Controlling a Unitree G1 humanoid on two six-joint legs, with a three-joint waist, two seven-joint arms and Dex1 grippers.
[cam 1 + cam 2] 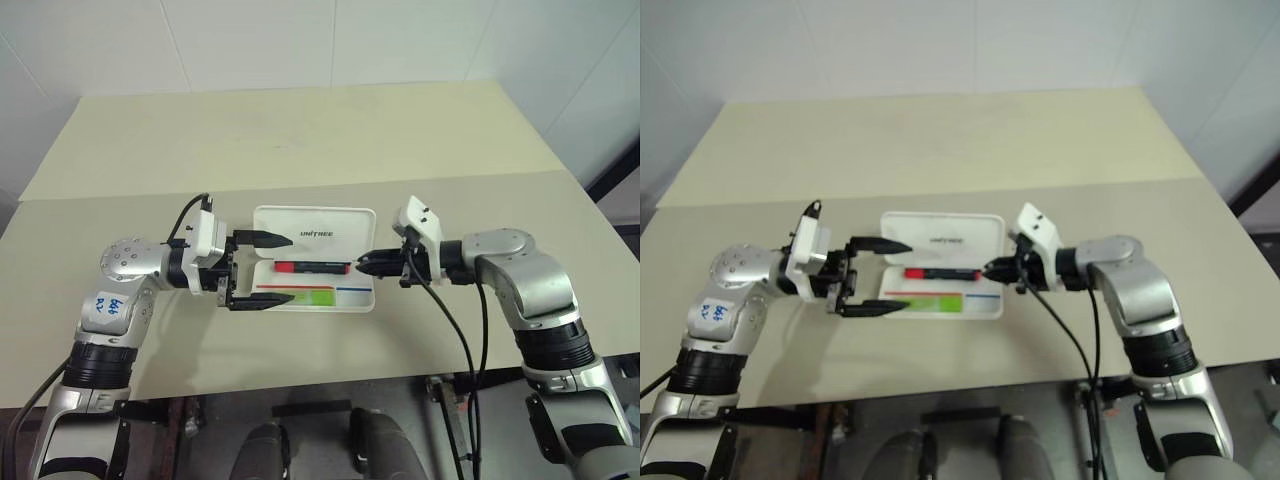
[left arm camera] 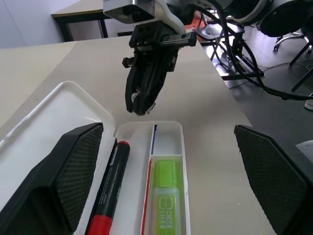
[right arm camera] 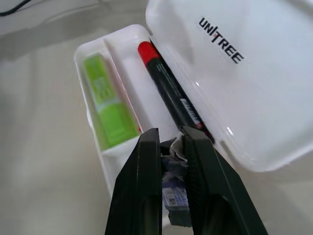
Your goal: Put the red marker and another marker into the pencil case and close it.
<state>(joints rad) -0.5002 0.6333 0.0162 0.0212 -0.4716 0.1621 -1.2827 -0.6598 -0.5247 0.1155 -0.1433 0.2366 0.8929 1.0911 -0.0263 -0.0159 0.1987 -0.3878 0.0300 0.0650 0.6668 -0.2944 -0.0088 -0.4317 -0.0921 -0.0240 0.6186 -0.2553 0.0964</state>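
White and lying open on the table, the case has its lid flat behind the tray. Red marker rests in the rear compartment, green marker in the front one. At the case's left end hangs the left gripper, fingers spread wide. At the right end sits the right gripper, fingers pressed together with a small crumpled item between them, tip by the red marker's end.
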